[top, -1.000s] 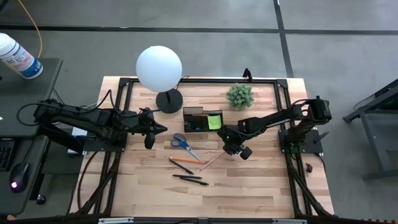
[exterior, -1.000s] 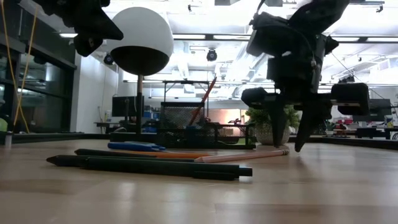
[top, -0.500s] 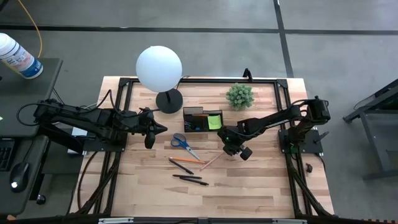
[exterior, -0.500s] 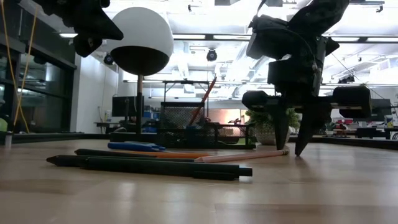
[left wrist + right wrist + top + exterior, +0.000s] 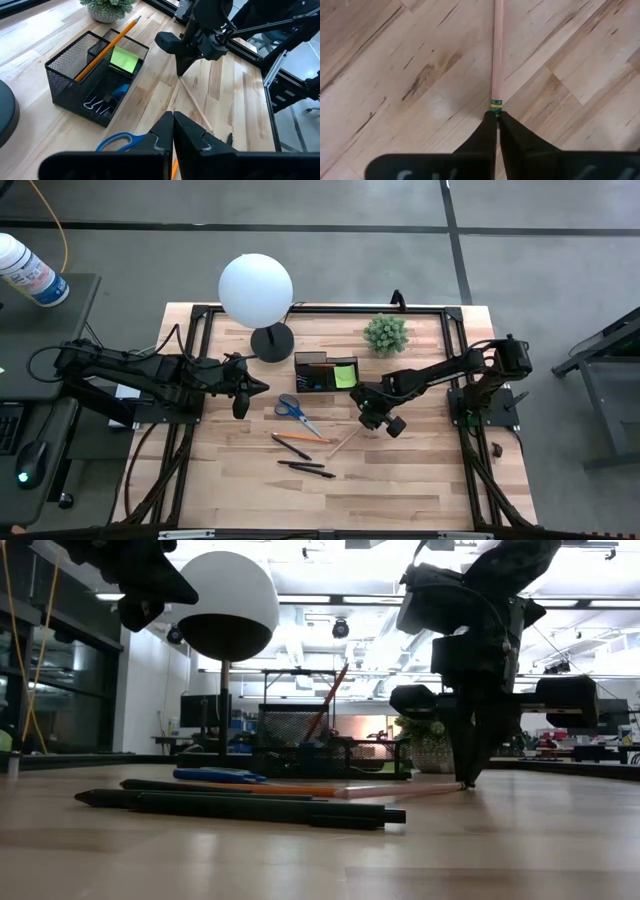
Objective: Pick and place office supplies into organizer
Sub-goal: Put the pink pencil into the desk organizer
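My right gripper (image 5: 496,116) has pinched its fingers on the thin pale-wood pencil's (image 5: 498,55) end, mid-tabletop; left gripper (image 5: 173,131) hovers closed, seemingly empty.

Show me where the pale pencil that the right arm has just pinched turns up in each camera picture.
High view: pale pencil, slanting below the right gripper.
Low view: lying along the tabletop, one end at the gripper.
Left wrist view, running from the gripper's tips.
Right wrist view, its green-banded end between the fingers.
Shared landmark: the right gripper.
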You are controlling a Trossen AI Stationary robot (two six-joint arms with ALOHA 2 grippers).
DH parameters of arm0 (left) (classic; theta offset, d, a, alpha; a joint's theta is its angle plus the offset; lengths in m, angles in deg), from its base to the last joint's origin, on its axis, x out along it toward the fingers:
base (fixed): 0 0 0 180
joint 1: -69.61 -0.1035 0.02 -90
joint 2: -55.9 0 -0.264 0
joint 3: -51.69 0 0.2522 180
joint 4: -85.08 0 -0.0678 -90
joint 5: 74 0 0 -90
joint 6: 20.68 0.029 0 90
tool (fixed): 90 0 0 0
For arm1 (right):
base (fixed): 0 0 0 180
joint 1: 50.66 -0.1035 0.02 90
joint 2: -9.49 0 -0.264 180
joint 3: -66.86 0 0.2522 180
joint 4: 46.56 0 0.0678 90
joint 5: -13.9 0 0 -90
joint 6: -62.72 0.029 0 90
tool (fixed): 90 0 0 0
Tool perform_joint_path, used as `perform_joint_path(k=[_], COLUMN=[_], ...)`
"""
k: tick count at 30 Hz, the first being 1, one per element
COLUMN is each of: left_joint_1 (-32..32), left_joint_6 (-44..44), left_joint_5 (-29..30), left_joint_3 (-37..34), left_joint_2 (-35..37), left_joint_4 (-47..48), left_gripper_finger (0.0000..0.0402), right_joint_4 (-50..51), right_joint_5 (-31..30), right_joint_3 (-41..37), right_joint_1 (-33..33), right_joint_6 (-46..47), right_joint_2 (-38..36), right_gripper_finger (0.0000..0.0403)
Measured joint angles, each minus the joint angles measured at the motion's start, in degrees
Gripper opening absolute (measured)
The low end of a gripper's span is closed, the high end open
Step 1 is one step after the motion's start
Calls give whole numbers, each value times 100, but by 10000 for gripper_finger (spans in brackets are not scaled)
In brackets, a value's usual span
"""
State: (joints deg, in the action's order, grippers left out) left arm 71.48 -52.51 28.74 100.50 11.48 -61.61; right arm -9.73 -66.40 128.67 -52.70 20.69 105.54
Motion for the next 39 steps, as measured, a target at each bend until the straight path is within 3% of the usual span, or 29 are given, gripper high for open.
perform_joint_path(k=[14, 39], left_joint_1=[2, 2], left_joint_6=[0, 2], left_joint_5=[4, 159], left_joint_3=[0, 0], left_joint_2=[0, 2], left_joint_4=[0, 6], left_gripper_finger=[1, 1], right_joint_4=[63, 742], right_joint_5=[-40, 162], right_joint_3=[10, 860], right_joint_1=[2, 17], right_joint_6=[16, 253], right_joint_2=[-13, -4], right_gripper_finger=[1, 0])
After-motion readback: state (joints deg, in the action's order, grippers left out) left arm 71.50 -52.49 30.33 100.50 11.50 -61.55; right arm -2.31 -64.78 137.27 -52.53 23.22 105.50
